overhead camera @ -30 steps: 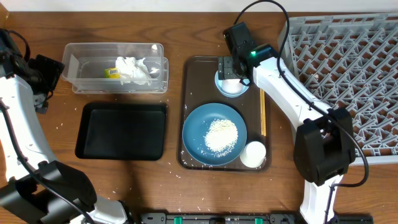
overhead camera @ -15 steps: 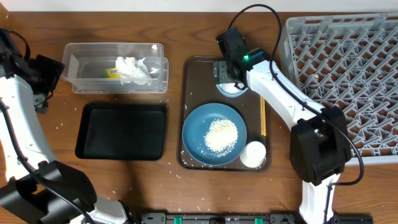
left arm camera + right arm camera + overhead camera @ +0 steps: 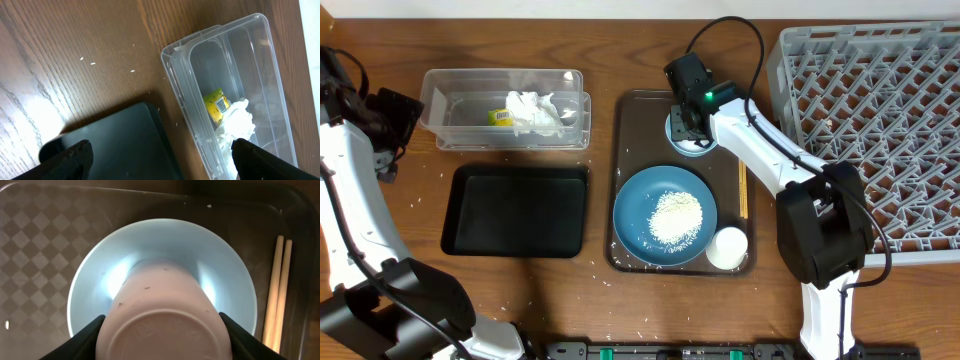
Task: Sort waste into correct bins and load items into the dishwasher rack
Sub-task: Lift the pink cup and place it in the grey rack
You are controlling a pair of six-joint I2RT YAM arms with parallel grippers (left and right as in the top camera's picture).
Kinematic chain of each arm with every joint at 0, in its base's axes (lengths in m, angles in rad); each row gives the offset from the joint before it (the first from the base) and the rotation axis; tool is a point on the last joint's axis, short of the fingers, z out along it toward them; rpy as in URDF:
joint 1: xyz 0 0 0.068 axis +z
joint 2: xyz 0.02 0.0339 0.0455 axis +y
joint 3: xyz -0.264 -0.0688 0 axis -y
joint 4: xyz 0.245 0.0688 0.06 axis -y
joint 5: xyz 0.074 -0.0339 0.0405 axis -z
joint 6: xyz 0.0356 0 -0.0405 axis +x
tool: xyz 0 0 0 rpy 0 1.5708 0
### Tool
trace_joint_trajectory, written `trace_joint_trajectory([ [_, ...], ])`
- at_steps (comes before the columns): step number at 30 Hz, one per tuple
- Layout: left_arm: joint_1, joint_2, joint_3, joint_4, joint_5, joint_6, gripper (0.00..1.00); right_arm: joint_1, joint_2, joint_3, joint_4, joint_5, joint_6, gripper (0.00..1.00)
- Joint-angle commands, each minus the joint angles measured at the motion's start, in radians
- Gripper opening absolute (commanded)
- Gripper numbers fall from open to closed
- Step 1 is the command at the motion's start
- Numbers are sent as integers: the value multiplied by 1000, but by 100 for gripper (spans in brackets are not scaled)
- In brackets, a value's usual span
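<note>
We are seeing the right gripper (image 3: 162,336) closing on a white cup (image 3: 165,307). Its two black fingers (image 3: 90,336) are pressing against the cup's opposite sides. The cup is smooth and round, flecked with a few dark specks, and its flat base is facing the wrist camera. It is sitting inside a glossy light-blue bowl (image 3: 165,242) at the far end of the brown serving tray (image 3: 40,230), whose floor is showing a faint checker pattern. Thin wooden chopsticks (image 3: 278,290) are lying side by side along the tray's right edge, just beside the bowl. Nearer on the tray, a dark-blue plate (image 3: 632,215) is carrying a heap of rice (image 3: 675,218), and a second white cup (image 3: 727,248) is resting in the tray's near right corner.

Right of the tray, the grey lattice rack (image 3: 880,120) is standing. Left of it, a clear plastic box (image 3: 450,95) is holding a yellow-green wrapper (image 3: 501,117) and a crumpled napkin (image 3: 535,113), with a black tray (image 3: 515,210) alongside. The left gripper (image 3: 160,160) is hanging there with its jaws wide apart, holding nothing.
</note>
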Motion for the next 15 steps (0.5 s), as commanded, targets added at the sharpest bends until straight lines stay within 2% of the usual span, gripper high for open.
trace_joint_trajectory([
  [1,4,6,-2,-4,-5,10,91,1,-41,5,-7,18,4,53],
  [8,4,6,-2,-4,-5,10,91,-32,-190,5,-7,79,-19,55],
  [15,4,6,-2,-4,-5,10,91,-190,-380,5,-8,173,-54,52],
])
